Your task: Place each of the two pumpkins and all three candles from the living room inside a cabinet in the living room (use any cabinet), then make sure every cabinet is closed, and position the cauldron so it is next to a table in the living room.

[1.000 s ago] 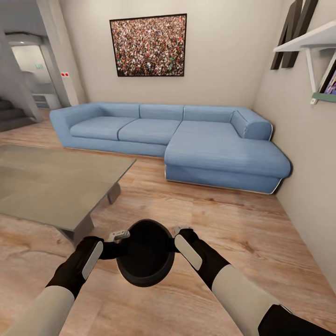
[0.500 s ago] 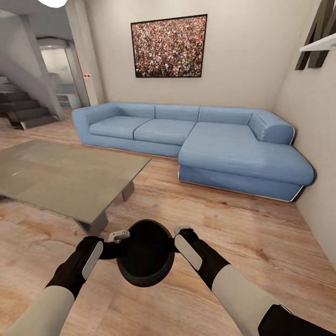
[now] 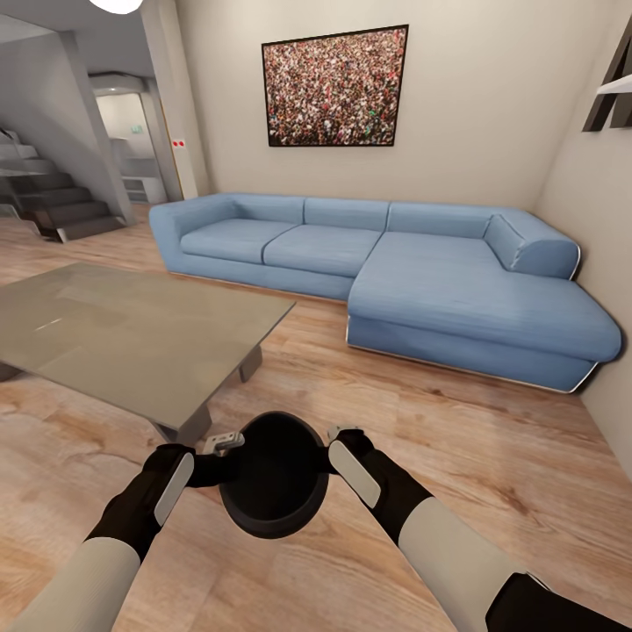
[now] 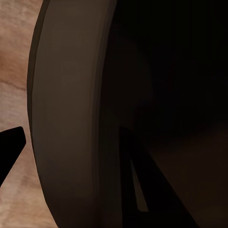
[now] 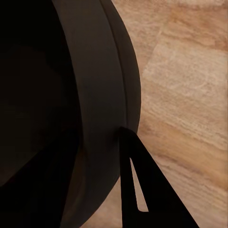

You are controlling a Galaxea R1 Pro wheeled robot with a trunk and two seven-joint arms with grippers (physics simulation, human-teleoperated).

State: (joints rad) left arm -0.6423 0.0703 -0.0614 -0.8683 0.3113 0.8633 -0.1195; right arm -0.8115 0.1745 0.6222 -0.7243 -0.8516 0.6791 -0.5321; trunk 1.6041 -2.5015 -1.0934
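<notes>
The black cauldron (image 3: 274, 478) hangs above the wood floor just in front of me, mouth up. My left gripper (image 3: 219, 460) is shut on its left rim and my right gripper (image 3: 333, 449) is shut on its right rim. The glass-topped table (image 3: 132, 333) stands ahead to the left, its near corner a short way beyond the cauldron. In the left wrist view the cauldron's wall (image 4: 71, 118) passes between the fingers (image 4: 142, 190). The right wrist view has the cauldron's rim (image 5: 99, 95) against one finger (image 5: 142, 190), with floor planks beyond. Pumpkins, candles and cabinets are out of view.
A blue corner sofa (image 3: 395, 272) runs along the back wall under a framed picture (image 3: 333, 85). The right wall (image 3: 614, 263) is close to the sofa's end. Stairs (image 3: 61, 206) and a doorway lie at the far left. Open wood floor (image 3: 456, 456) lies between me and the sofa.
The whole view has swung to the left, so sofa, table and picture sit further right in frame and more of the stairs shows. Both grippers still hold the cauldron the same way.
</notes>
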